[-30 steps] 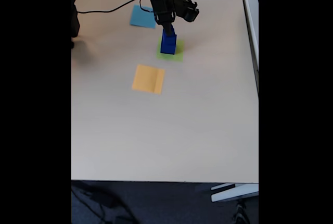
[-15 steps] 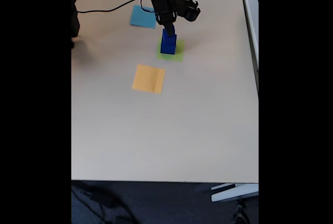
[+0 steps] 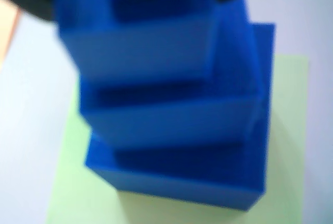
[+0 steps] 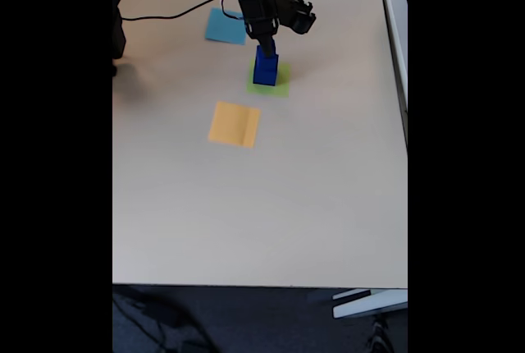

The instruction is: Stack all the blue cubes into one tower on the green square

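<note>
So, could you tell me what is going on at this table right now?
A small robot arm is stacking blue cubes into a tower on the green square. Its hand sits right at the tower's top; whether it grips the top cube is unclear. The wrist view shows three stepped tiers. A light-blue square and an orange-yellow square lie nearby.

tower (image 3: 177, 120): three stepped blue tiers, blurred | on green square (image 3: 291, 130)
</note>
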